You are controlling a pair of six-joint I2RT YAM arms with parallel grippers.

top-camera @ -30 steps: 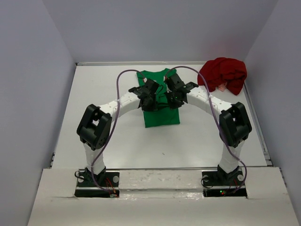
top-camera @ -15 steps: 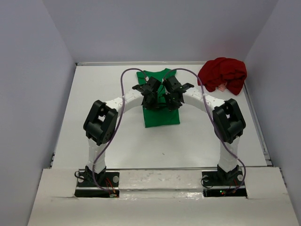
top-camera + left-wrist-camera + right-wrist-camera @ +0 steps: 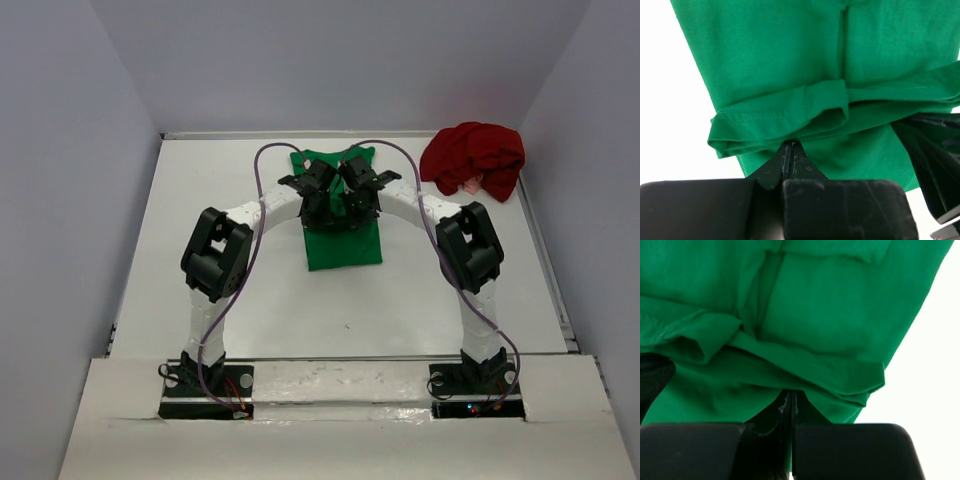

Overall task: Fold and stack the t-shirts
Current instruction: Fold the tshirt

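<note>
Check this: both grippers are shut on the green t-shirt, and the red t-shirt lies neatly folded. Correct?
No: the top view shows the red t-shirt crumpled, not folded. The left gripper and right gripper are shut on the green t-shirt.

Crumpled red t-shirt (image 3: 475, 155); green t-shirt (image 3: 345, 250) mid-table

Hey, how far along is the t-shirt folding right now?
Done: the green t-shirt looks narrowed into a strip. In hand: the left gripper and right gripper have jaws shut on its doubled-over edge. Left: the red t-shirt lies crumpled at the far right, unfolded; nothing is stacked.
</note>
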